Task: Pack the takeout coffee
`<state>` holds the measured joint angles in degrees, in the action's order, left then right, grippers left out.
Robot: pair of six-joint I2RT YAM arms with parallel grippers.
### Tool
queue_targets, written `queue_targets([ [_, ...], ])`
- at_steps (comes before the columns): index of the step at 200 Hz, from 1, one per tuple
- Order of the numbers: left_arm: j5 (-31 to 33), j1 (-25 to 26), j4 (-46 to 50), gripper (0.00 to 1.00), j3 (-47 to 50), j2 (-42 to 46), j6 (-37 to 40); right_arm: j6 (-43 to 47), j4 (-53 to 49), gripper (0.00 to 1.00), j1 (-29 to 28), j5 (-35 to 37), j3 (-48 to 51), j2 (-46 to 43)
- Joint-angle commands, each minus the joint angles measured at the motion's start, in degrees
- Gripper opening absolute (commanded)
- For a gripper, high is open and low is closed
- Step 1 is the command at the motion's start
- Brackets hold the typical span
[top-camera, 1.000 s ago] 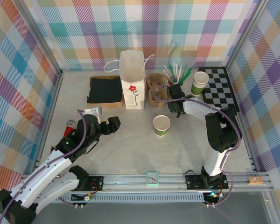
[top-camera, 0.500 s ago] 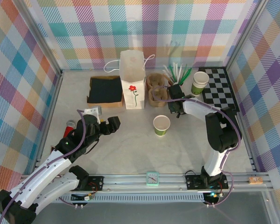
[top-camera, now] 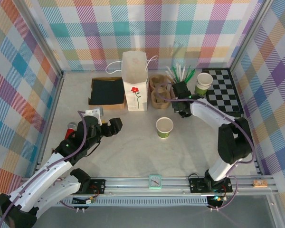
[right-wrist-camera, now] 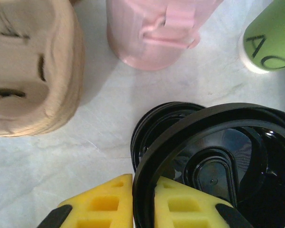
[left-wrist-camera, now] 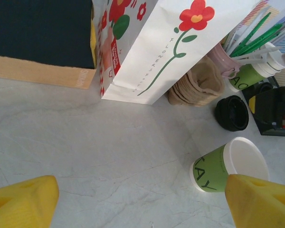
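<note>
Plaid walls ring the marbled table [top-camera: 133, 152]. From above, my left gripper [top-camera: 116, 127] hovers nearer than the flower-printed bag [top-camera: 135, 80], slightly left; the open green-and-cream cup [top-camera: 164, 127] stands nearer and right of the bag, my right gripper [top-camera: 181, 90] just right of it. Left wrist: my fingers spread wide, the cup right of the bag. Right wrist: my fingers pinch a black lid [right-wrist-camera: 213, 161] by its rim, above another lid [right-wrist-camera: 154, 121].

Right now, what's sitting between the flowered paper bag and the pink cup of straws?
Brown pulp cup carriers sit in the gap between bag and pink cup, clearest in the left wrist view.
</note>
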<state>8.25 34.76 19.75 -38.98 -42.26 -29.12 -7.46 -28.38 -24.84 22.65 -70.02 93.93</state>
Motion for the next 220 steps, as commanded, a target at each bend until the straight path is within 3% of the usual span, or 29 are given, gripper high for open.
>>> queue_targets([
  [1, 0.0, 0.7, 0.6, 0.9, -2.3, 0.2, 0.8, -1.9, -4.1, 0.14, -0.3, -2.9, -1.6, -4.6],
  [55, -2.6, 0.7, -1.7, 0.91, -4.3, -1.7, -0.1, -3.6, -9.2, 0.15, -0.3, -16.0, -5.5, -15.8],
  [109, -7.3, 0.7, -8.3, 0.9, -5.3, -4.2, -3.7, -7.5, -6.2, 0.16, -0.3, -37.4, -7.8, -24.9],
  [161, -11.6, 0.7, -13.6, 0.88, -6.1, -4.6, -7.3, -19.2, 7.1, 0.16, -0.1, -60.4, -8.8, -28.2],
  [220, -14.1, 0.7, -20.2, 0.87, -10.2, -5.0, -8.4, -30.5, 20.9, 0.15, 0.3, -72.0, -11.8, -25.1],
])
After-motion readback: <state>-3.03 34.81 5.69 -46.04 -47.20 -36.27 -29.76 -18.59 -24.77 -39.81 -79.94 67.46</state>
